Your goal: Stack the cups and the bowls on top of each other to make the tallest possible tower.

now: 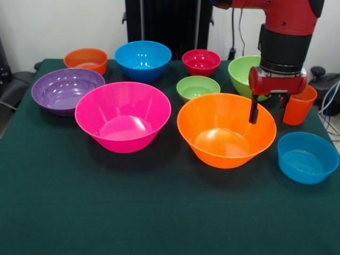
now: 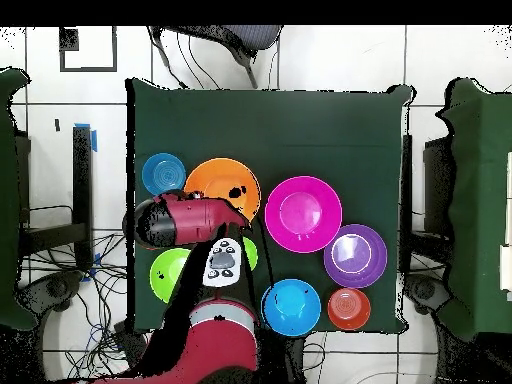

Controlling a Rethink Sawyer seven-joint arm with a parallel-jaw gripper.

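My gripper (image 1: 269,106) is open and empty, hanging at the right side of the table. One finger (image 1: 254,109) is over the right rim of the large orange bowl (image 1: 227,129). The other finger is at the left edge of the orange cup (image 1: 300,104), which stands upright; I cannot tell if they touch. The large pink bowl (image 1: 123,115) sits left of the orange one. Behind stand the purple (image 1: 66,89), small orange (image 1: 86,59), blue (image 1: 143,59), red (image 1: 201,61), small green (image 1: 197,86) and medium green (image 1: 242,74) bowls. A small blue bowl (image 1: 307,157) sits front right. No bowl is stacked.
In the overhead view the arm (image 2: 190,215) hides the cup and the red bowl. The small blue bowl (image 2: 162,173) lies close to the table's edge (image 2: 131,200). Dark green cloth runs along the near side in the front view (image 1: 159,212).
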